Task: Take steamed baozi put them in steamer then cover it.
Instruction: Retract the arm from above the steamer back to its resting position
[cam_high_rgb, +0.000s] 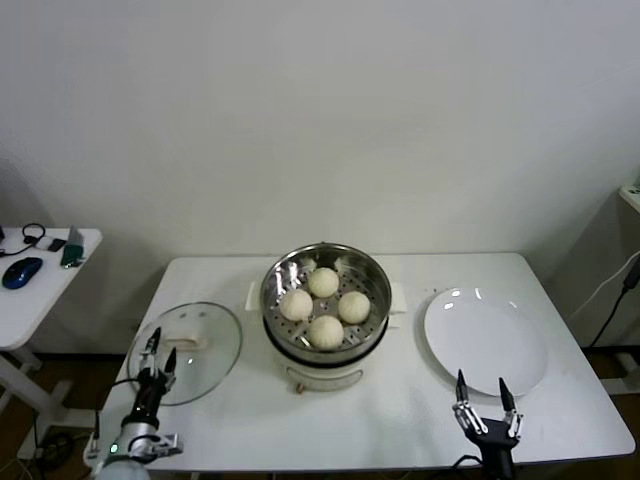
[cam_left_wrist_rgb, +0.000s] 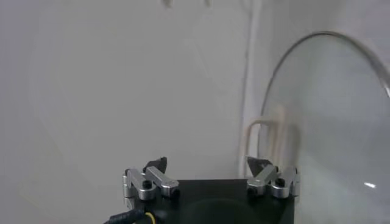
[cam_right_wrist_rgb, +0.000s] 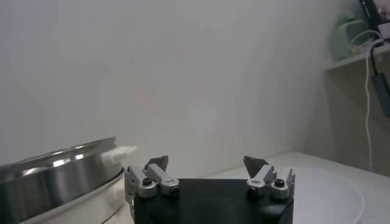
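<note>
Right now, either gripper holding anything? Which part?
Nothing held. Left gripper open over the cover's near rim, right gripper open by the plate. Baozi sit in the steamer.

Steamer (cam_high_rgb: 326, 310) at table (cam_high_rgb: 400, 420) centre, uncovered. Four steamed baozi (cam_high_rgb: 324, 306) on perforated tray inside, grouped in diamond, touching or nearly so. Cover (cam_high_rgb: 186, 351) flat on table to steamer's left, handle up. White plate (cam_high_rgb: 486, 340) to steamer's right, bare. Left gripper (cam_high_rgb: 159, 356) over cover's near-left edge, jaws apart. Right gripper (cam_high_rgb: 483, 392) by plate's near edge, jaws apart, nothing held. Side table (cam_high_rgb: 30, 300) far left, small items on it.
</note>
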